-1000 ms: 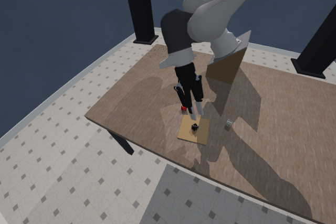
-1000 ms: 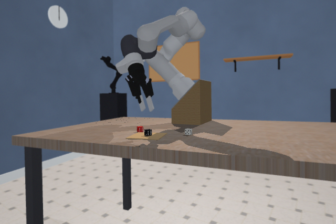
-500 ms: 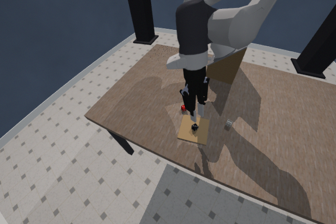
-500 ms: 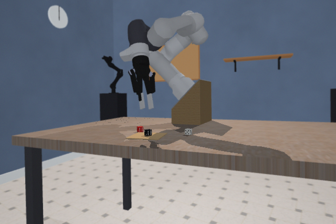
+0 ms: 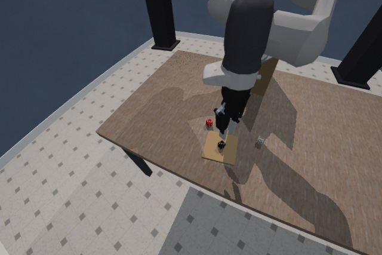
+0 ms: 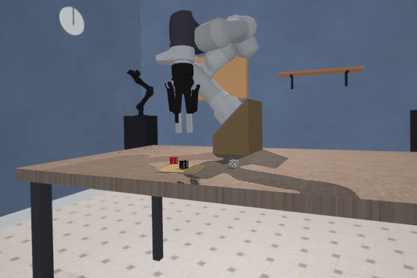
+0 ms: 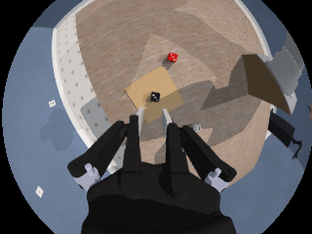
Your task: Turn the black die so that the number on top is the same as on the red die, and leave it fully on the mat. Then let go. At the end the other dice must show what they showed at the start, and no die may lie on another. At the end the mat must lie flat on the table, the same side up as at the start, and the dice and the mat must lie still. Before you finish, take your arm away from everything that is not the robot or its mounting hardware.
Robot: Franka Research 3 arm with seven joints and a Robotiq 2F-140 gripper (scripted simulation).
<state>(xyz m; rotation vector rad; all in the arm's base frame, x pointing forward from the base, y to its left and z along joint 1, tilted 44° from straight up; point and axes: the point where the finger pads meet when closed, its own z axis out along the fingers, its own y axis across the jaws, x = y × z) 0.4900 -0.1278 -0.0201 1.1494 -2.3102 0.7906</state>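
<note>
The black die (image 5: 221, 144) lies near the middle of the tan mat (image 5: 215, 151), fully on it; it also shows in the exterior view (image 6: 183, 164) and in the wrist view (image 7: 155, 97). The red die (image 5: 209, 122) (image 6: 173, 160) (image 7: 172, 58) sits on the table just beyond the mat's far left corner. My gripper (image 6: 184, 128) hangs well above the mat, pointing straight down, roughly over the black die. Its fingers stand a narrow gap apart with nothing between them. The numbers on the dice tops are too small to read.
A white die (image 5: 260, 141) (image 6: 233, 163) lies on the table to the right of the mat. A brown wedge-shaped block (image 6: 240, 130) stands behind the mat near the arm's base. The table's front edge runs close to the mat.
</note>
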